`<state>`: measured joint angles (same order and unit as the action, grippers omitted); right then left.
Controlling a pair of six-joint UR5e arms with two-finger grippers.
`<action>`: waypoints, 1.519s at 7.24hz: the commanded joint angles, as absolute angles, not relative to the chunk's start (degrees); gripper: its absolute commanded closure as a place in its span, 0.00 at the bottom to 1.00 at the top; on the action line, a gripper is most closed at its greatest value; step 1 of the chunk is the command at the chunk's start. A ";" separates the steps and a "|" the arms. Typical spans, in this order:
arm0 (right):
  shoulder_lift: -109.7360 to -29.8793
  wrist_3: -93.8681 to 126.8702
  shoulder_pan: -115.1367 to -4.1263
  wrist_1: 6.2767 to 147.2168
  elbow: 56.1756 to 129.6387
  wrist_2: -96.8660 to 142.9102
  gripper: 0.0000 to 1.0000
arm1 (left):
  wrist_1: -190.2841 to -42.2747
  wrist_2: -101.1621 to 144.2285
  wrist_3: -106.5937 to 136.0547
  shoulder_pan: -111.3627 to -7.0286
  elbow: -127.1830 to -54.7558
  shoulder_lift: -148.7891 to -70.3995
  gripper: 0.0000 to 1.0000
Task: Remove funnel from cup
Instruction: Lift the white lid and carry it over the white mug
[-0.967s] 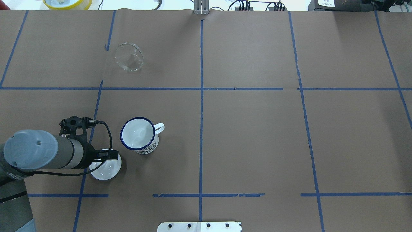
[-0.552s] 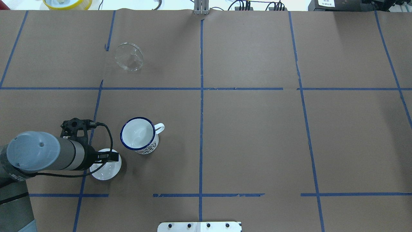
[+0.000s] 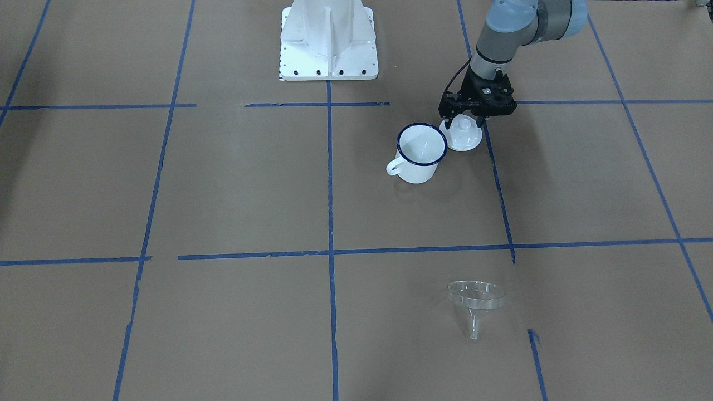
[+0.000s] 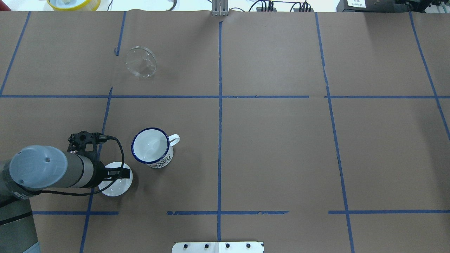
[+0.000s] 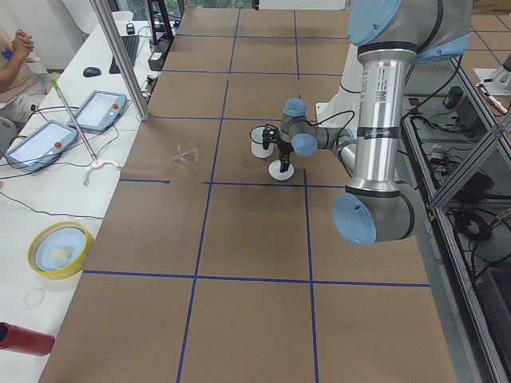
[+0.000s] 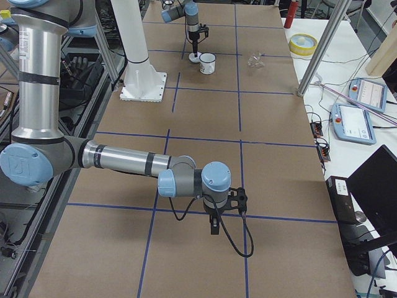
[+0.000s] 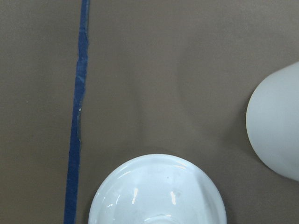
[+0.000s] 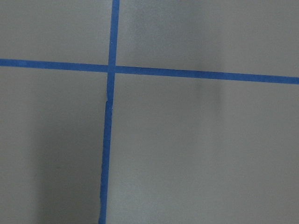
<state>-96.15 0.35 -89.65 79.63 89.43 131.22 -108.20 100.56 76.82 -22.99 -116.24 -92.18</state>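
Observation:
The clear funnel (image 4: 141, 62) lies on the table by itself, far from the cup; it also shows in the front view (image 3: 476, 301). The white cup (image 4: 151, 146) with a dark blue rim stands upright and holds nothing (image 3: 420, 150). My left gripper (image 3: 462, 116) hangs low over a white round lid (image 3: 461, 136) right beside the cup, jaws apart on either side of the lid's knob. The left wrist view shows the lid (image 7: 157, 191) and the cup's side (image 7: 278, 135). My right gripper (image 6: 214, 226) shows only in the exterior right view, far from these things, and I cannot tell whether it is open.
The white robot base (image 3: 328, 39) stands at the table's near middle. A yellow-rimmed bowl (image 4: 74, 3) sits beyond the far edge. Blue tape lines (image 8: 111, 140) cross the brown paper. Operator pendants (image 5: 100, 110) and a pole (image 5: 120, 56) stand along the far side.
The left arm has drawn back slightly toward the robot over the lid. The lid, cup and funnel have not moved.

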 commanded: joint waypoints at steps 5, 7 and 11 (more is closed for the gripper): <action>-96.15 0.35 -89.65 79.63 89.47 131.22 0.00 | -106.52 100.63 76.73 -23.29 -117.16 -91.76 1.00; -96.15 0.35 -89.65 79.63 89.39 131.22 0.00 | -106.52 100.55 76.73 -23.55 -117.16 -91.84 1.00; -96.15 0.35 -89.65 79.63 89.38 131.22 0.00 | -106.44 100.55 76.73 -23.91 -118.30 -91.67 1.00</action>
<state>-96.15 0.35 -89.65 79.63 89.39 131.22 -106.47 100.55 76.73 -23.79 -117.84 -91.77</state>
